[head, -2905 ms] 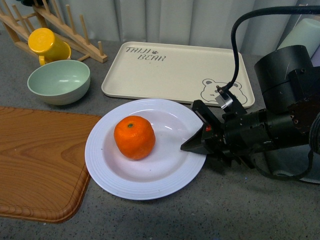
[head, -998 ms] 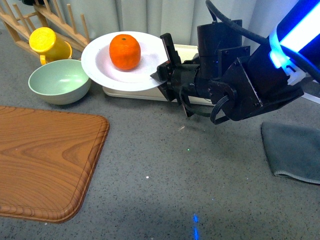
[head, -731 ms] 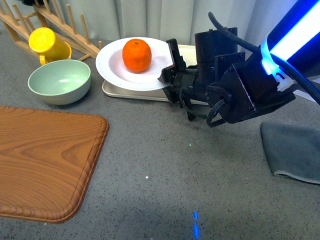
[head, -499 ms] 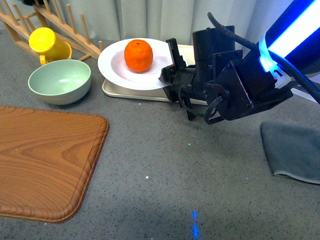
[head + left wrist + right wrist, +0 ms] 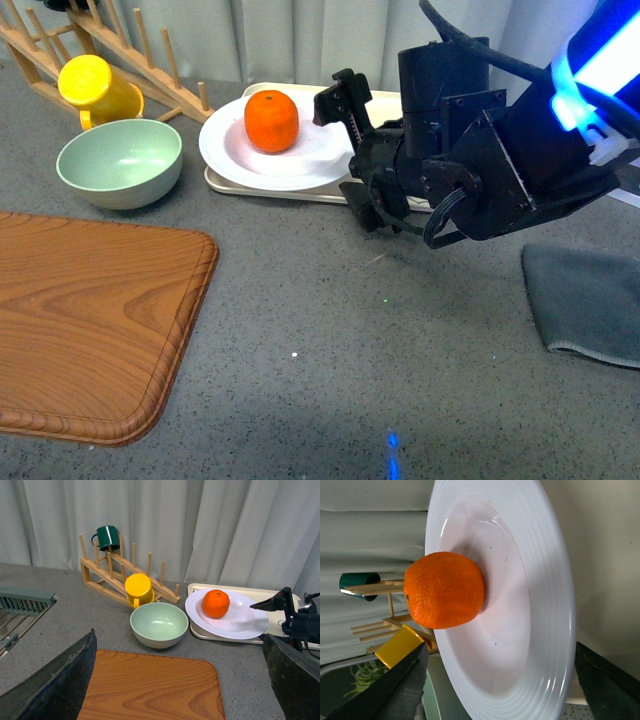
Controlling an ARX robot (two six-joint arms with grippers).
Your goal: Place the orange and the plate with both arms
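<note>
1. front view: your right gripper (image 5: 345, 140) has its jaws spread wide, one above and one below the near edge of the plate (image 5: 300, 165), and not pinching it. the plate sits on the beige tray (image 5: 420, 110) at the back of the counter (image 5: 350, 340). the orange (image 5: 271, 121) sits in the plate, a bit left of the middle. close by are a pale green bowl (image 5: 119, 163), a yellow cup (image 5: 92, 88) on a wooden rack (image 5: 60, 45), a wooden board (image 5: 85, 320) and a grey cloth (image 5: 590, 300).

2. left wrist view: you see the same things from far off. the left gripper (image 5: 180, 680) shows two dark fingers well apart with nothing between them, so its jaws are released. a green cup (image 5: 107, 536) hangs on the rack.

3. right wrist view: the plate looks smooth, shiny and hard, with ring ridges on its wide rim. i think it is slippery and could break, so take it by the rim only. the orange has bumpy skin and looks firm and light. it is round, so it may roll if you tilt the plate.
</note>
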